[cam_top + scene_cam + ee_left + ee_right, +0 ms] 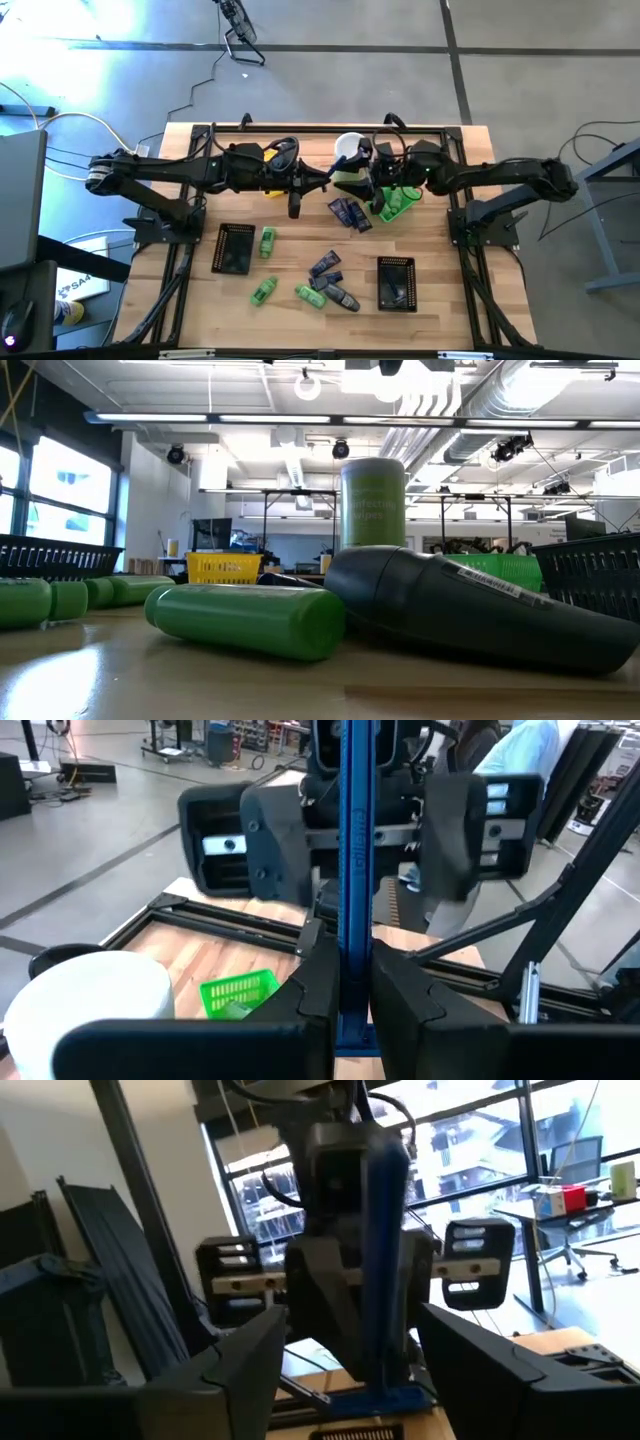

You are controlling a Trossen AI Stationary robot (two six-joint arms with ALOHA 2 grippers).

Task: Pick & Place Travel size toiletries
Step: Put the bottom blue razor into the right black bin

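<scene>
Counter (440, 310): pale wood planks, grey concrete floor around | toiletries (325, 285): smooth green tubes, dark packets scattered mid-counter | left tool (352, 982): clamped on blue razor (356, 870) | right tool (350, 1370): spread, facing it

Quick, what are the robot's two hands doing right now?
Left hand: closed on the blue razor.
Right hand: open, holding nothing.

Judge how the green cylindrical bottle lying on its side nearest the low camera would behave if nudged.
The green bottle would probably roll, since it lies on its rounded side on the flat wooden table. Its smooth, glossy skin looks slippery. It seems rigid, likely light.
</scene>
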